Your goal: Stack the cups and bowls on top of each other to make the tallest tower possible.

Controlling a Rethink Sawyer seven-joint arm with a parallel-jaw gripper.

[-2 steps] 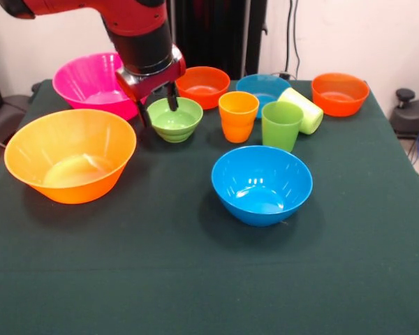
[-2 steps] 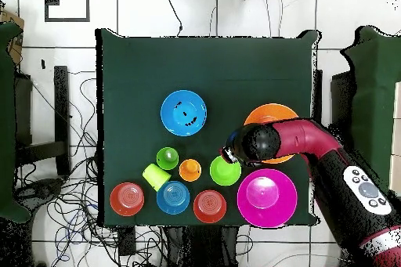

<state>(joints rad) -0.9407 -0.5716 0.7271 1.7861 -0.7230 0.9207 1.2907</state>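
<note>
My gripper (image 1: 158,109) is open at the left rim of the small green bowl (image 1: 174,118) (image 2: 225,171), with one finger (image 1: 173,102) over its inside and the other outside the rim. To its right stand the orange cup (image 1: 238,116) and the green cup (image 1: 281,125). The lime-yellow cup (image 1: 304,109) lies on its side. The pink bowl (image 1: 91,84) is behind the gripper. The yellow-orange bowl (image 1: 70,155) is at the left and the medium blue bowl (image 1: 262,185) is nearer the front. No tower shows, and nothing is nested.
Along the far edge sit a small orange bowl (image 1: 202,86), a small blue bowl (image 1: 262,86) and another small orange bowl (image 1: 340,93). The dark green tablecloth (image 1: 160,279) covers the table. In the overhead view the arm (image 2: 313,142) hides part of the yellow-orange bowl (image 2: 274,113).
</note>
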